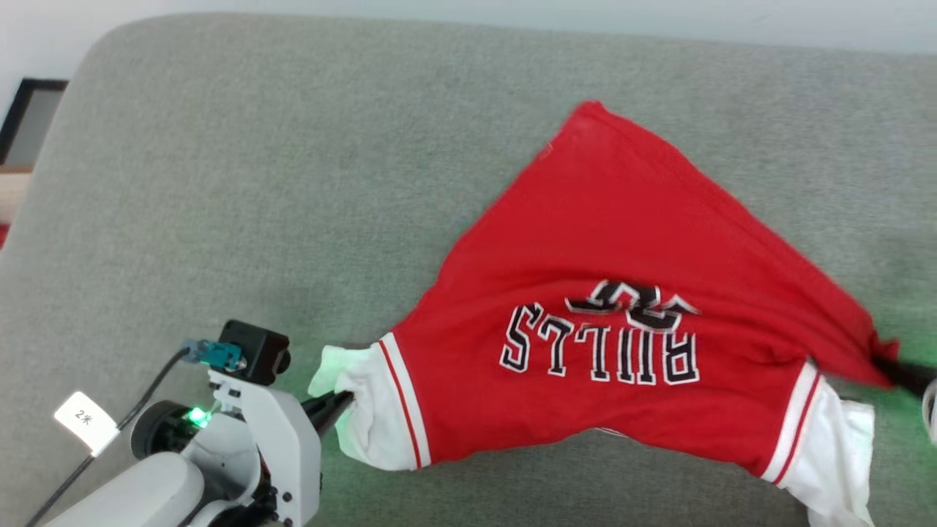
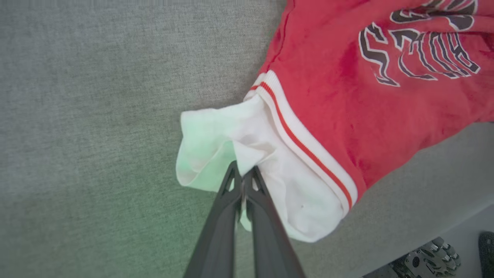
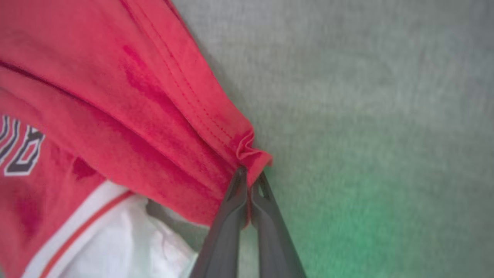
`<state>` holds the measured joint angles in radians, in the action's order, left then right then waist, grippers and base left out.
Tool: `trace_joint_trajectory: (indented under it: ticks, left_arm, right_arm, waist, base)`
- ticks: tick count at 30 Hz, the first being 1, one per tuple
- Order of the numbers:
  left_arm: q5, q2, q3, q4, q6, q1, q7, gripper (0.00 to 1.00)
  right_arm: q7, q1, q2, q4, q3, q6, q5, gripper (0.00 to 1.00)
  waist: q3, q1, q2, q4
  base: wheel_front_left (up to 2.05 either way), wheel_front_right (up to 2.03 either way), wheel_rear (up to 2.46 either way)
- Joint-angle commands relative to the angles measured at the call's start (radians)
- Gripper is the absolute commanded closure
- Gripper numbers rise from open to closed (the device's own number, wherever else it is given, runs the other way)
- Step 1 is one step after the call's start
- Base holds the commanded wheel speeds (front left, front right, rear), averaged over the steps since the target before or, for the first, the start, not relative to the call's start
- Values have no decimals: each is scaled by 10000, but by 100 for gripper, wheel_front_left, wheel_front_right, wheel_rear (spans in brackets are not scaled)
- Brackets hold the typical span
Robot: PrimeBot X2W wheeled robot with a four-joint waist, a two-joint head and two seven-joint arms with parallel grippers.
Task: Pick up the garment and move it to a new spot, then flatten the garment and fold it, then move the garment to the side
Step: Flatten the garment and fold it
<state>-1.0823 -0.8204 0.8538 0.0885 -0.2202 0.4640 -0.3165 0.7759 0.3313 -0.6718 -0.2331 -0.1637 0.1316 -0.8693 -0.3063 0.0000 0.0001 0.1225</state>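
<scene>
The garment (image 1: 615, 249), a red jersey with white sleeves and black "BULLS" lettering, lies spread on the grey cushion, its lettering upside down in the head view. My left gripper (image 1: 344, 401) is shut on the white sleeve (image 2: 270, 162) at the garment's left end; the left wrist view shows the dark fingers (image 2: 231, 200) pinching a fold of white cloth. My right gripper (image 1: 882, 359) is shut on a bunched red corner of the garment (image 3: 216, 127) at the right edge, and the red cloth is drawn taut toward its fingers (image 3: 231, 208). The other white sleeve (image 1: 842, 454) hangs below it.
The grey fabric cushion (image 1: 293, 183) stretches wide to the left and behind the garment. Its front edge (image 2: 444, 231) runs at the lower right of the left wrist view, with floor and a wheeled base (image 2: 428, 258) below. A dark frame (image 1: 29, 117) stands at far left.
</scene>
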Motion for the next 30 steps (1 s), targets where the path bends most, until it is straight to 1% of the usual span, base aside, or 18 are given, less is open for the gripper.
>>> trace_joint_trajectory:
  ticks: [1, 5, 8, 9, 10, 11, 14, 19, 22, 24, 27, 29, 30]
  left_arm:
    - [-50, -23, -26, 19, -21, -84, -20, 100]
    - [-89, -98, -49, -16, -14, -84, -46, 100]
    - [-123, -117, -67, -77, 42, -81, -44, 100]
    - [-121, -114, -63, -102, 56, -82, -46, 100]
    - [-125, -102, -49, -128, 75, -92, -47, 100]
    - [-150, -86, -32, -154, 82, -114, -50, 100]
    - [-179, -66, 6, -217, 129, -149, -71, 100]
    - [-111, -78, 47, -191, 159, -107, -116, 100]
    - [-65, -51, 69, -133, 168, -30, -134, 100]
    - [-43, -3, 62, -89, 170, 75, -150, 100]
    - [22, 123, 77, -74, 200, 257, -178, 100]
    - [53, 222, 94, -100, 261, 371, -174, 100]
    - [78, 289, 99, -114, 285, 433, -166, 100]
  right_arm:
    - [99, -621, 199, -55, 66, -19, 128, 100]
    - [342, -1986, 789, 611, 856, -21, 573, 100]
    - [276, -2529, 1304, 944, 1241, -21, 1031, 100]
    - [247, -2629, 1445, 1042, 1317, -19, 1194, 79]
    - [181, -2702, 1591, 1163, 1406, -19, 1319, 44]
    - [177, -2734, 1733, 1276, 1497, -19, 1402, 0]
    - [303, -2705, 1858, 1745, 1763, -21, 1685, 0]
    - [573, -2417, 1862, 3055, 2167, -16, 1967, 0]
    - [416, -1952, 1896, 3825, 2202, -16, 2129, 0]
    - [145, -1466, 1879, 4117, 1990, -16, 2169, 0]
    - [-632, -458, 1861, 3991, 1579, -16, 2707, 0]
    - [-1284, 300, 2016, 3557, 1179, -18, 2968, 0]
    - [-1565, 694, 1960, 3278, 896, -16, 3160, 0]
  waist:
    - [201, 0, -1, -216]
    - [299, 0, -1, -342]
    - [387, 0, -1, -413]
    - [422, 0, -1, -430]
    - [474, 0, -1, -447]
    - [531, 0, -1, -462]
    - [711, 0, -1, -470]
    - [888, 0, -1, -366]
    - [867, 0, -1, -246]
    - [782, 0, -1, -141]
    - [596, 0, -1, 56]
    - [441, 0, -1, 202]
    - [359, 0, -1, 282]
  base:
    - [0, 0, 0]
    - [0, 0, 0]
    - [0, 0, 0]
    - [0, 0, 0]
    - [0, 0, 0]
    - [0, 0, 0]
    - [0, 0, 0]
    - [0, 0, 0]
    - [0, 0, 0]
    - [0, 0, 0]
    - [0, 0, 0]
    - [0, 0, 0]
    - [0, 0, 0]
